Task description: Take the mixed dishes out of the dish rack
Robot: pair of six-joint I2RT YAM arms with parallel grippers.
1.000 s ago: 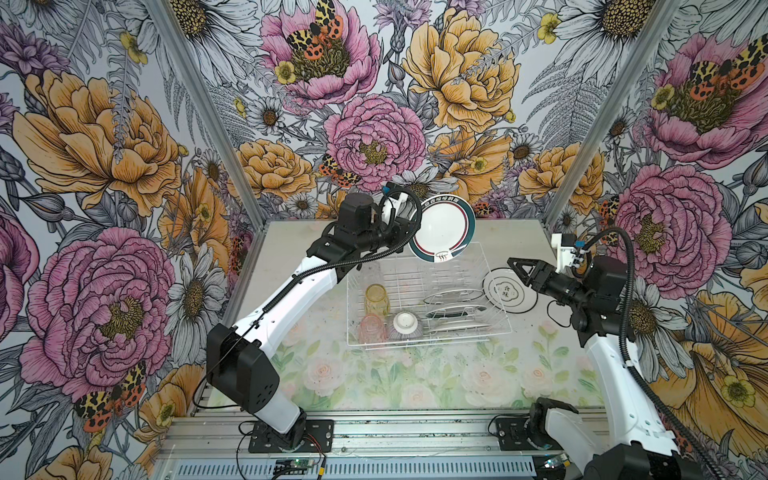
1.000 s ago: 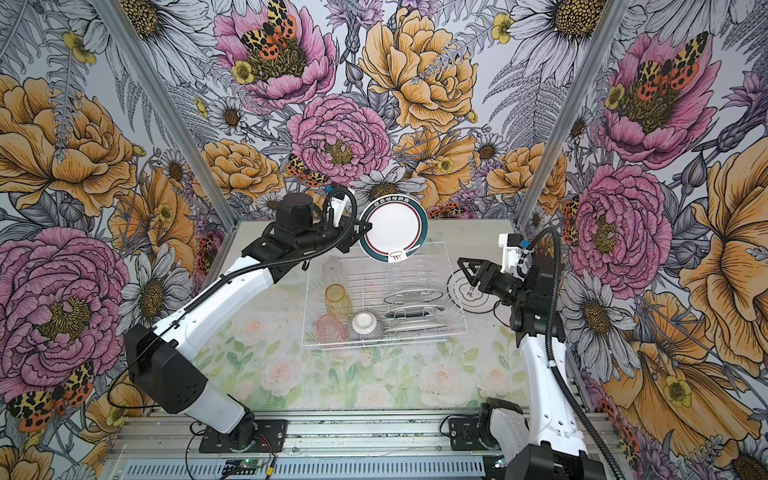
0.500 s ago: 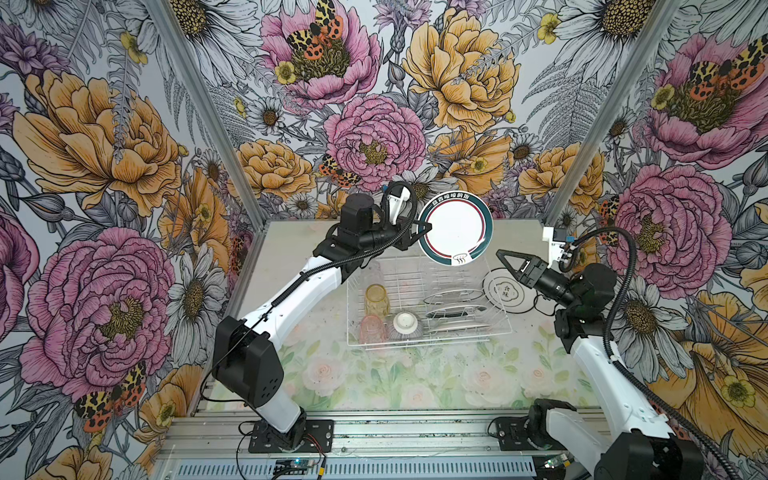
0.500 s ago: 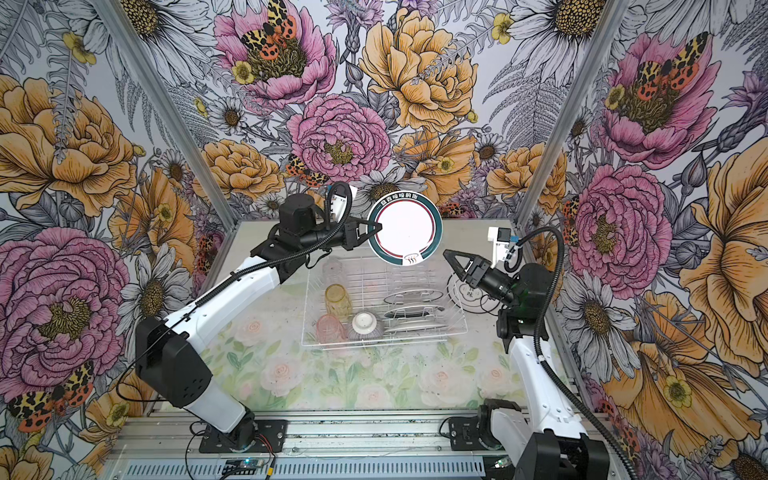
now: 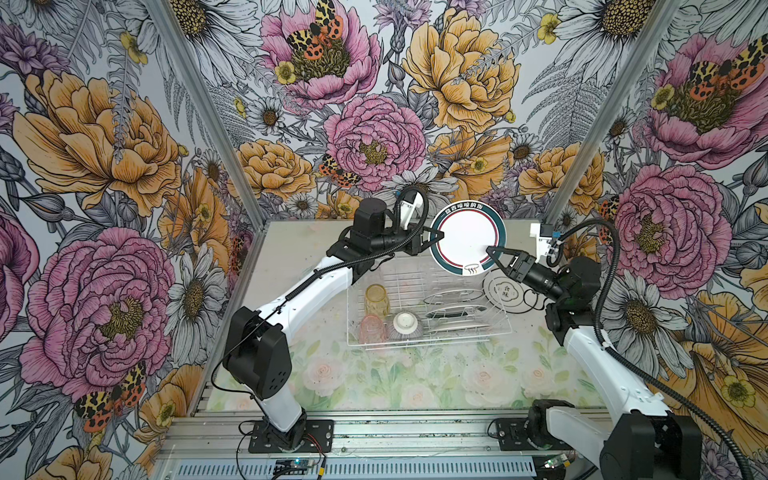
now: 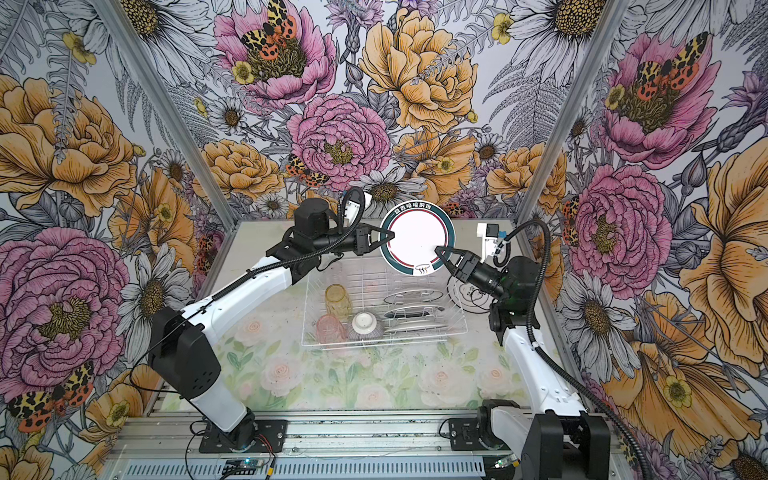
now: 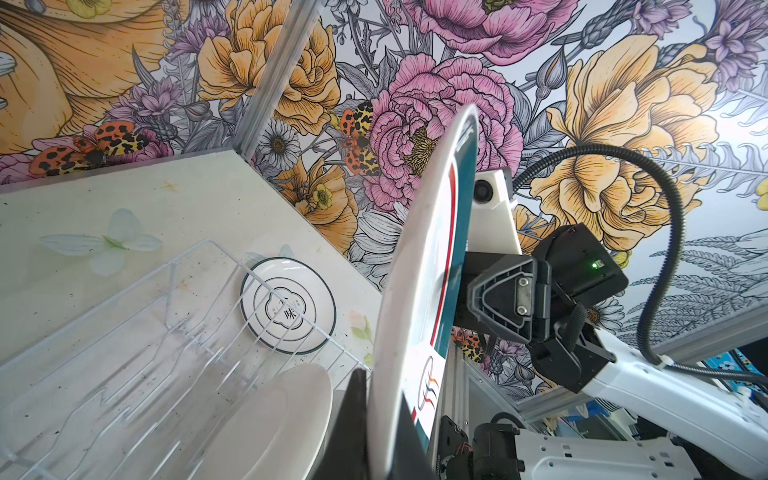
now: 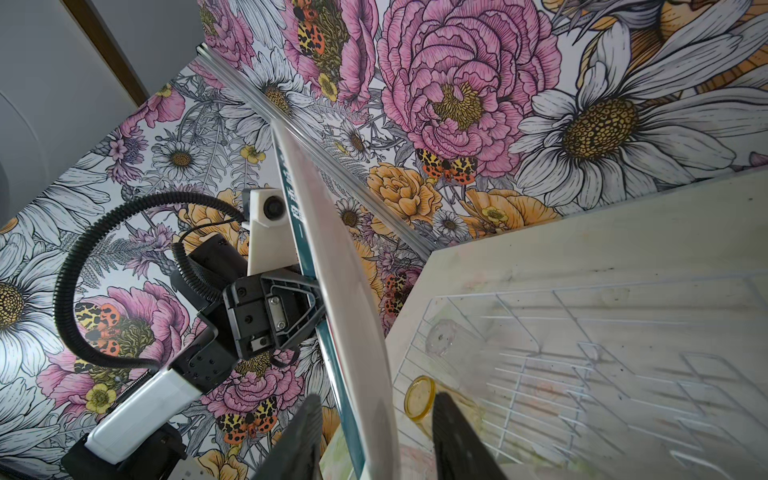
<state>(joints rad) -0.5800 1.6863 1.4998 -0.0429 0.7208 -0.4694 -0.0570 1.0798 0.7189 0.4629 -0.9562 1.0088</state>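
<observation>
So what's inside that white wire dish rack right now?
An amber glass tumbler, a pink glass tumbler, an upturned striped bowl and three white plates on edge. The raised teal-rimmed plate covers the rack's far corner.

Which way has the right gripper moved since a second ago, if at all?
Yes. In a top view the right gripper went left and up, away from the flat plate, to the raised plate's rim.

Floral wallpaper walls (image 5: 124,145), pink and orange blooms, aluminium corner posts (image 5: 208,112), pale rose-printed tabletop (image 5: 374,386) with dark specks, aluminium rail (image 5: 415,434) along front edge.
</observation>
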